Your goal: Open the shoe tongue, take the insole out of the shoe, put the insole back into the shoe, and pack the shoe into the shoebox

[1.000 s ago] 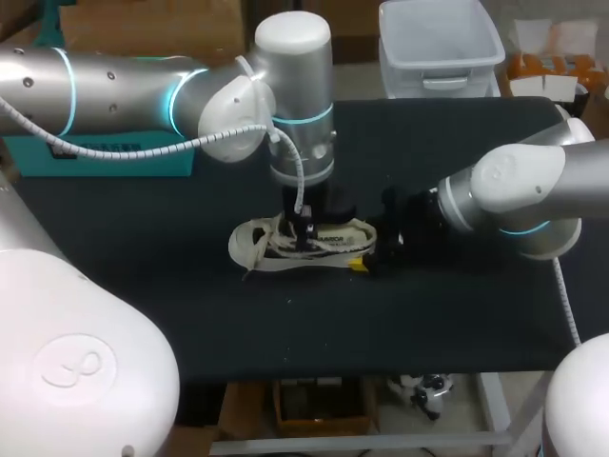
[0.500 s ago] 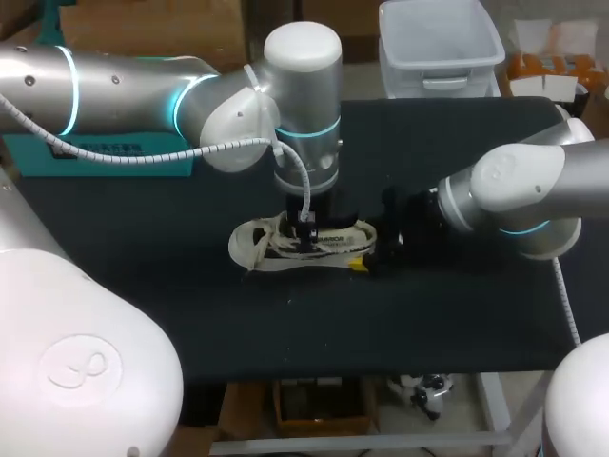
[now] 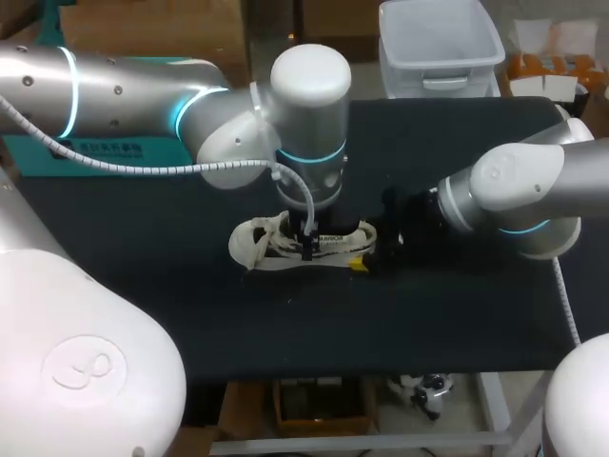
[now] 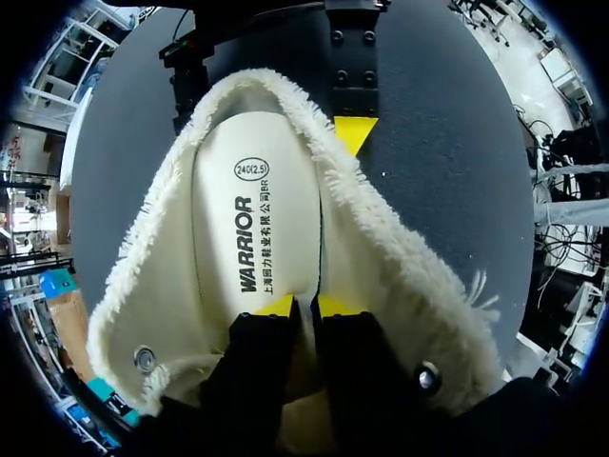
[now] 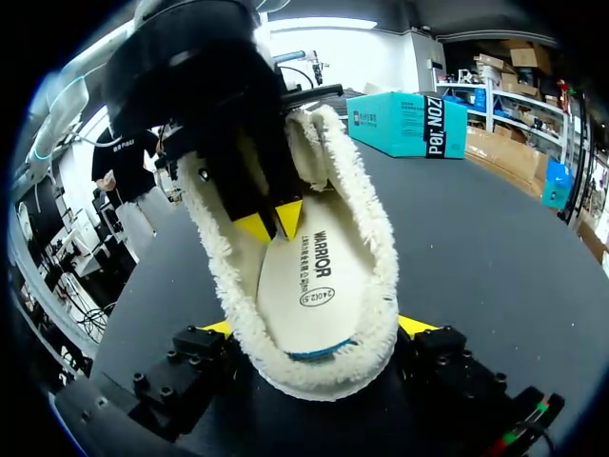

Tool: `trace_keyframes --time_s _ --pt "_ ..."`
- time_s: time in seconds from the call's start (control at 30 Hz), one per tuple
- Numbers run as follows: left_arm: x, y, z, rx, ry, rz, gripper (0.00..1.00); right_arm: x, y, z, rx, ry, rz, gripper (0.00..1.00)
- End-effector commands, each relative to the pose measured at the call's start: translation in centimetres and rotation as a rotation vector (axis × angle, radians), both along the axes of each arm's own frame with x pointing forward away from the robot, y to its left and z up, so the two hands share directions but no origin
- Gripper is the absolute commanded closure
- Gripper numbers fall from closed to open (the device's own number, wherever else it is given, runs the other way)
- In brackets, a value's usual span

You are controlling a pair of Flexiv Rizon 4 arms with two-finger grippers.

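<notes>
Observed: the shoe (image 3: pixel 285 243) lies on its sole near the middle of the table (image 3: pixel 428 314), with the fleece-lined opening facing up. The insole (image 4: pixel 252 219) sits flat inside it.

Right gripper (image 5: pixel 317 328): fingers set wide, one yellow tip on each side of the heel and both in contact. The shoe is clamped.

Left gripper (image 4: pixel 304 306): it stands down inside the opening with its fingers drawn narrow, almost together. The insole's side edge runs into the slim gap between the tips, so it appears nipped there (how deep the bite goes is hidden by the fingers).

A teal box (image 3: pixel 57 157) stands at the far left edge, well apart from the shoe; it is probably the shoebox.

Assessment: the step in hand is judged to be taking the insole out, and it has barely begun.

Recommendations:
- Confirm that the pinch holds the insole alone and not the fleece beside it.
- Peel upward first, then draw back towards the heel, so that the toe end slides free rather than folding.
- Keep the heel clamp firm and low. If the whole shoe rises with the pull, stop and take a new grip.
- Keep the motion slow, as a thin edge may slip from narrow tips.
</notes>
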State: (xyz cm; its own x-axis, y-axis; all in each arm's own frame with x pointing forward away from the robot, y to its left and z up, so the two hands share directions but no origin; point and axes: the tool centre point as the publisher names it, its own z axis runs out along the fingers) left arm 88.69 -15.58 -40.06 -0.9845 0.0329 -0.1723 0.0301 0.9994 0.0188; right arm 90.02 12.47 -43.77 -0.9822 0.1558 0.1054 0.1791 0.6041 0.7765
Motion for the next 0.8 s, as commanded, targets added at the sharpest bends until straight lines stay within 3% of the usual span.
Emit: trace_keyframes --time_s 0.03,0.27,0.57,0.67,0.7,0.8 --pt "2.0 0.2 -6.8 -0.01 -0.058 0.005 0.82 0.3 0.0 -1.5 0.003 0.0 0.001 1.0" --pt "4.2 -0.4 -6.8 -0.006 -0.113 -0.007 0.8 0.3 0.0 -1.5 0.003 0.0 0.001 1.0" --pt "6.6 -0.7 -6.5 -0.006 -0.138 -0.016 0.73 0.3 0.0 -1.5 0.003 0.0 0.001 1.0" --pt "7.1 -0.8 -6.3 -0.003 -0.146 -0.018 0.8 0.3 0.0 -1.5 0.003 0.0 0.001 1.0" --pt "7.2 -0.8 -6.2 -0.002 -0.148 -0.017 1.0 0.3 0.0 -1.5 0.003 0.0 0.001 1.0" --pt "7.5 -0.7 -6.0 -0.002 -0.15 -0.018 1.0 0.3 0.0 -1.5 0.003 0.0 0.001 1.0"
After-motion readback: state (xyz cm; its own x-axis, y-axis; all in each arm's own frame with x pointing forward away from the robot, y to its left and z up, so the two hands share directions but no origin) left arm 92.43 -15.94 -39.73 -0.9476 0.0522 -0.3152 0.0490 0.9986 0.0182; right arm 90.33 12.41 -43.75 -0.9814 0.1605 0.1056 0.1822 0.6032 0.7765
